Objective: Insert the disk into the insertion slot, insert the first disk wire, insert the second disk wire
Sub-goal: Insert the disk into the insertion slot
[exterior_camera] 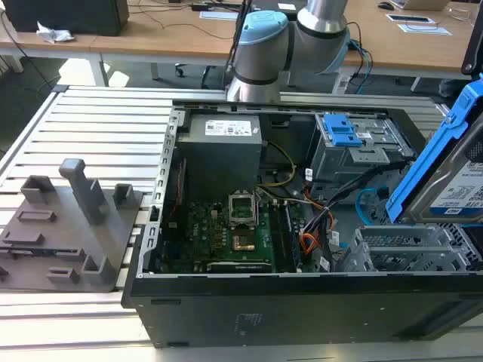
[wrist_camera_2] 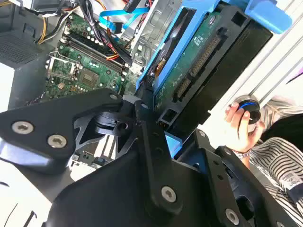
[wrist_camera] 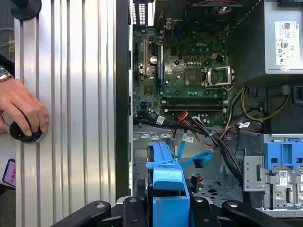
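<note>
Exterior view: the disk [exterior_camera: 453, 177] is seen tilted at the exterior view's right, raised just above the insertion slot [exterior_camera: 396, 243] of the open computer case [exterior_camera: 302, 317], not seated yet.

Second wrist view: the tool [wrist_camera_2: 163, 122] is clamped on the disk's lower edge, circuit-board side shown, blue carrier pinched between the black fingers [wrist_camera_2: 147, 127].

First wrist view: the carrier's blue edge is seen sticking out from the tool, with the slot's perforated metal right beyond it. A hand [wrist_camera: 21, 111] is rested on the tabletop [wrist_camera: 80, 94] beside the case.
</note>
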`<control>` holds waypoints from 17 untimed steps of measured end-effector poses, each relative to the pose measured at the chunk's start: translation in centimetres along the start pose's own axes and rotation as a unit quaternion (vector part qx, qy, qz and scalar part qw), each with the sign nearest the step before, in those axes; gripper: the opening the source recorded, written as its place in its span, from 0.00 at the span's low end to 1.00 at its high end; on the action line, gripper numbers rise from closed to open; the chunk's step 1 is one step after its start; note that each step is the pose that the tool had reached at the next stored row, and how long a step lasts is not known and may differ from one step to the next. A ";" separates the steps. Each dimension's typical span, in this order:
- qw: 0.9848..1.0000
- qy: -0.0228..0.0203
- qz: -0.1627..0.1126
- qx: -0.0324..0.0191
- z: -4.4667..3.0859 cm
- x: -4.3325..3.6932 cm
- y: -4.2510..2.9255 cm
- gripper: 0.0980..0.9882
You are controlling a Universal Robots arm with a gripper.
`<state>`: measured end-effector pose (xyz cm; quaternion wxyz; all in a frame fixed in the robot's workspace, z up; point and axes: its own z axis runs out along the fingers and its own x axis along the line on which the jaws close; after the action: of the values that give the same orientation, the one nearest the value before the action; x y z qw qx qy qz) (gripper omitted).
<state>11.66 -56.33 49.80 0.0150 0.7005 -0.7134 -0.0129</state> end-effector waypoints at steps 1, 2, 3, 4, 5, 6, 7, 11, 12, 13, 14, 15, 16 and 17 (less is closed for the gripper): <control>1.000 0.000 0.000 0.000 0.05 0.00 0.00 0.30; 1.000 0.000 0.000 0.000 0.25 0.00 -0.01 0.30; 1.000 0.000 0.000 0.000 0.43 0.00 -0.02 0.30; 1.000 0.000 0.000 0.000 0.52 0.00 -0.02 0.30; 1.000 0.000 0.000 0.000 0.59 0.00 -0.02 0.30; 1.000 0.000 0.000 0.000 0.67 0.00 -0.03 0.30; 1.000 0.000 0.000 0.000 0.73 0.00 -0.03 0.30; 1.000 0.000 0.000 0.000 1.36 -0.01 -0.05 0.30; 1.000 0.000 0.000 0.000 1.47 -0.01 -0.06 0.30; 1.000 0.000 0.000 0.000 1.56 -0.01 -0.06 0.30; 1.000 0.000 0.000 0.000 1.61 -0.01 -0.06 0.30; 1.000 0.000 0.000 0.000 1.67 0.00 -0.07 0.30; 1.000 0.000 0.000 0.000 1.75 -0.01 -0.07 0.30; 1.000 0.000 0.000 0.000 1.85 -0.01 -0.07 0.30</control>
<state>11.66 -56.33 47.96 0.0150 0.7005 -0.7134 -0.0129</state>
